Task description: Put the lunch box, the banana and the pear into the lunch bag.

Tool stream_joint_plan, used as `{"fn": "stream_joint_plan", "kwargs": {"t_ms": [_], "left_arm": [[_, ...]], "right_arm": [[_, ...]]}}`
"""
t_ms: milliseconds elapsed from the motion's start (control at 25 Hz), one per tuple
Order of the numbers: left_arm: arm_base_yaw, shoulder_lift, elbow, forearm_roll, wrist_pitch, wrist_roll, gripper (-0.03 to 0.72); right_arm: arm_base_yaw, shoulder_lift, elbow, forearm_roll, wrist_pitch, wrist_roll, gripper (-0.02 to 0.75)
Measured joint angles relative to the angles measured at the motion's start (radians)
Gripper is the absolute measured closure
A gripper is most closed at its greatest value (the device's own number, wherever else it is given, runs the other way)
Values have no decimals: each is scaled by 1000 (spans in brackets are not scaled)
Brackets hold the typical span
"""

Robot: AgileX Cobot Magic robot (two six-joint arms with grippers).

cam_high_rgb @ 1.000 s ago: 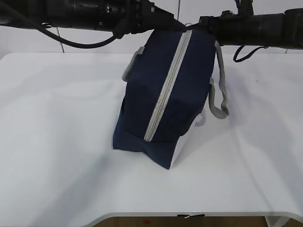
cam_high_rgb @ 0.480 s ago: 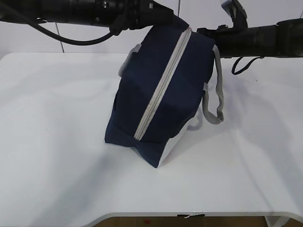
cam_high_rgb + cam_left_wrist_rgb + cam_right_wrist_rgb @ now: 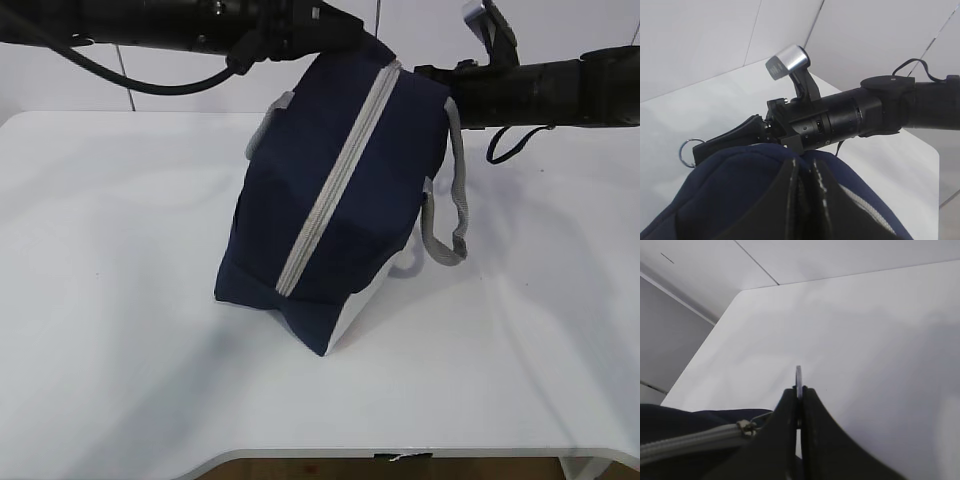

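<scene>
The navy lunch bag [image 3: 340,200] hangs tilted above the white table, its lower corner touching the tabletop, and its grey zipper [image 3: 335,190] runs shut down its length. My left gripper [image 3: 804,161] is shut, pinching the navy fabric at the bag's top end [image 3: 740,190]. My right gripper [image 3: 799,388] is shut on the zipper's metal ring pull [image 3: 798,374], next to the slider [image 3: 745,427]. In the exterior view both grippers meet at the bag's top, left [image 3: 365,45] and right [image 3: 420,72]. The lunch box, the banana and the pear are out of view.
Grey strap handles hang off the bag, one on the right [image 3: 455,215] and one at the left [image 3: 265,130]. The white table [image 3: 120,300] spreads all round the bag, with its front edge near the bottom of the exterior view. A pale wall stands behind.
The bag has swung and shifted to the left, its lower end sliding left on the table. The right gripper has moved slightly down and the left has stayed in place, both still gripping.
</scene>
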Motion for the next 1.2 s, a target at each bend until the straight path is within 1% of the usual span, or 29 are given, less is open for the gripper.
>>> {"fn": "stream_joint_plan", "kwargs": {"t_ms": [80,120,160,200,240,320,400,440,480,560,640,840,1000,1120,1200], "left_arm": [[0,-2,0,2,0,2,661],[0,-4,0,4,0,2,661],[0,-6,0,4,0,2,661],[0,-6,0,4,0,2,661],[0,-8,0,4,2,3,661],[0,-10,0,4,2,4,661],[0,-12,0,2,2,6,661],[0,-12,0,0,0,6,661],[0,-14,0,0,-4,6,661],[0,-14,0,0,-10,6,661],[0,-14,0,-1,-18,6,661],[0,-8,0,-11,-41,6,661],[0,-1,0,-16,-149,6,661],[0,7,0,-30,-240,6,655],[0,17,-4,-40,-267,6,620]], "right_arm": [[0,0,0,6,6,0,729],[0,1,0,12,12,0,717],[0,1,-2,14,16,0,686],[0,2,-8,14,18,0,642],[0,5,-15,14,24,0,569],[0,5,-37,12,33,0,397],[0,5,-63,12,38,0,274],[0,3,-73,8,38,0,237],[0,-2,-85,2,38,0,218],[0,-17,-113,-23,40,0,195],[0,-41,-143,-61,47,5,188],[0,-107,-224,-203,75,83,183],[0,-139,-270,-327,123,172,182],[0,-155,-288,-392,150,223,182],[0,-164,-289,-417,160,242,182]]}}
